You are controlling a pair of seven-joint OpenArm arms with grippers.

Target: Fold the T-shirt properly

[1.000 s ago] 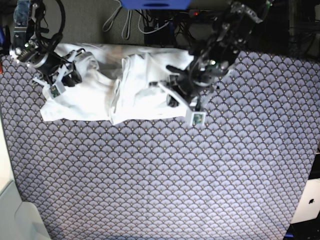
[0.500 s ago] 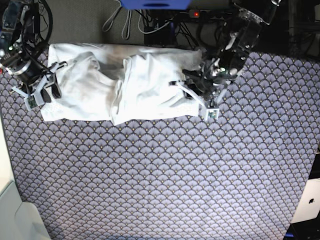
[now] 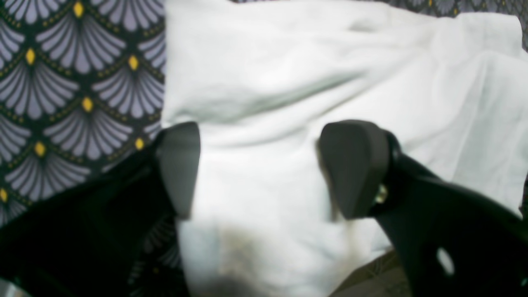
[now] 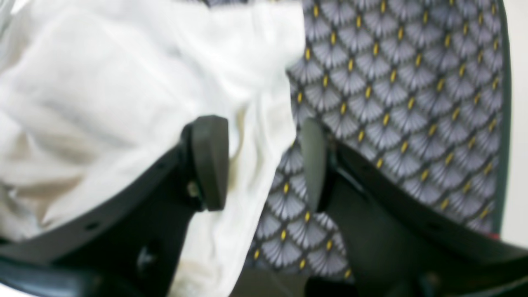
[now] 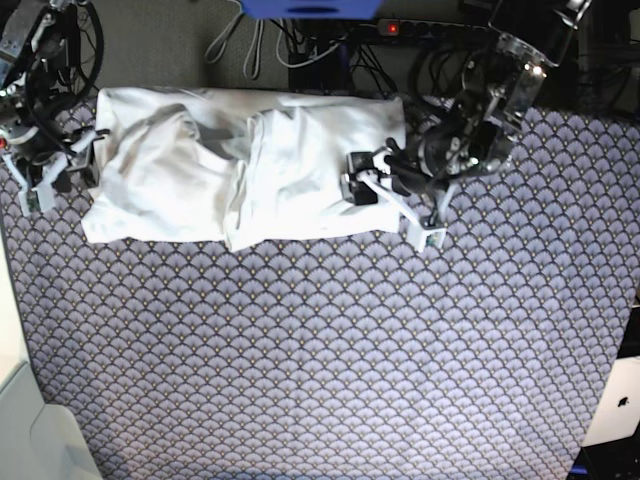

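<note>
Patterned cloth point(image 5: 330, 350), grey-violet fan scales with yellow dots, is spread over the whole surface.

T-shirt point(image 5: 250, 175): white, laid along the far edge of the surface as a long band, folded lengthwise; creases and a raised overlap are seen near its middle.

Left gripper point(image 3: 260, 169): jaws spread wide, nothing held, hung over one end of the band.

Right gripper point(image 4: 264, 165): jaws parted, nothing held, set astride the opposite edge of the garment.

Step judged: a lengthwise fold released. A fresh grasp at the ends is judged to be called for next, so the band can be folded across.

Other items: cables point(image 5: 300, 45) and a blue object point(image 5: 310, 8) lie beyond the far edge, clear of the work.
</note>
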